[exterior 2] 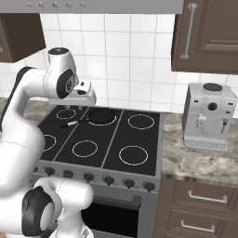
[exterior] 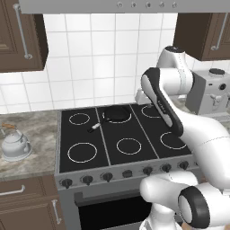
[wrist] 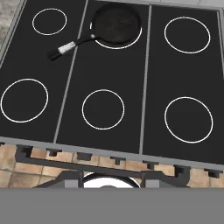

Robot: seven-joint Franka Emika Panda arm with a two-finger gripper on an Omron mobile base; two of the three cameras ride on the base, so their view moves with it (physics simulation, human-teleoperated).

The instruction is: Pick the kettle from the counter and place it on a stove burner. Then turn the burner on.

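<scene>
While the kettle [exterior: 15, 144] is sitting untouched on the counter [exterior: 38, 130] at the left edge of the left base view, the gripper [exterior 2: 69, 108] is hovering over the cooktop's front edge, well apart from it; whether its jaws are parted I cannot tell. Reaching left, the arm is risking clipping the frying pan [exterior: 115, 114]; the widest burner [exterior: 82, 152] is lying near the front knobs [exterior: 107, 177].
</scene>
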